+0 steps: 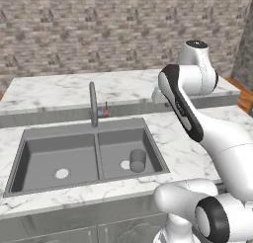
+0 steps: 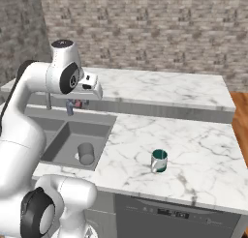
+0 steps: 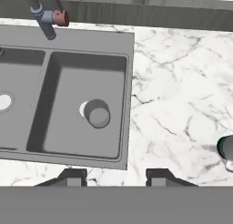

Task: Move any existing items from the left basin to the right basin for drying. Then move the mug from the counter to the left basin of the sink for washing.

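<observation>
Right now the hand (image 3: 116,175) sits high above the surface (image 3: 182,82), fingers apart with nothing between them, looking straight down over the sink's right edge. That height and the empty grip fit a transit pose: judging by the layout, the first half of the task looks done and the arm is on its way to the mug.

Fingertips (image 3: 73,176) are barely in frame at the bottom of the hand view, just two dark stubs, so the gap can be read but little else.

Below the hand, a grey cup (image 3: 98,113) stands upright in the right basin (image 3: 68,82), partly covering the white drain there. The left basin (image 1: 49,153) holds nothing but its own drain, which is why it reads as ready for washing.

The mug (image 2: 159,160) stands upright on the surface, well apart from the sink (image 1: 29,133) on its right side, green inside visible. In the hand view it is cut off by the right frame edge, only a dark sliver, and in the left base view the arm blocks that stretch of surface.

The faucet (image 1: 93,104) stands behind the divider between basins; a small red part near its base is too small to identify. Whether the mug has a handle facing the arm is hard to make out.
</observation>
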Robot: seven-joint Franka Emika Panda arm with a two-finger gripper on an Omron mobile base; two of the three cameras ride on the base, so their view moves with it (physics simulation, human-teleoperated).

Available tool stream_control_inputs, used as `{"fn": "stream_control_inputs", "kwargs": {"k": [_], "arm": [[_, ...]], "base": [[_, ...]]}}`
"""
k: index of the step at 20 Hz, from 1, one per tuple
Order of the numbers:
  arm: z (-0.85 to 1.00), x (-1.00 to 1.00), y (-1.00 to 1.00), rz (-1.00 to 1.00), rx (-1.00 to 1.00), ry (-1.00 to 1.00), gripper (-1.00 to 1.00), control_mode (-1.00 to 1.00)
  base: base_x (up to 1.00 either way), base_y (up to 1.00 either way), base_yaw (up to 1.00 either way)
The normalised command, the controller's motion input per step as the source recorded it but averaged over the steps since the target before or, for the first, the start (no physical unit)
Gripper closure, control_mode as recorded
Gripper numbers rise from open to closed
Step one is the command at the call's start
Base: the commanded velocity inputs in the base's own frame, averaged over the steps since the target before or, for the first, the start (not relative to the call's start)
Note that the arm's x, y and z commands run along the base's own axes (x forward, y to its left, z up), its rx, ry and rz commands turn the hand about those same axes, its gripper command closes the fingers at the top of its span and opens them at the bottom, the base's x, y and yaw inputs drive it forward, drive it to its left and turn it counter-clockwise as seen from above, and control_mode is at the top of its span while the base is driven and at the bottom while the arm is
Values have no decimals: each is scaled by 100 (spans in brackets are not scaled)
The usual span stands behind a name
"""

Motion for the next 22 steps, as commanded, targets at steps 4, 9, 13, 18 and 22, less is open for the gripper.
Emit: {"fn": "stream_control_inputs", "kwargs": {"k": [4,9,13,18,22], "arm": [[0,-5,-1,0,0,-1,-100,-100],[-27,-42,-39,-20,0,0,-100,-100],[-60,-39,-48,-29,0,-1,-100,-100],[-61,-35,-47,-35,-3,0,-100,-100],[-39,-6,-45,-27,-7,0,-100,-100]], "base": [[0,0,0],[0,0,0],[0,0,0],[0,0,0],[0,0,0]]}}
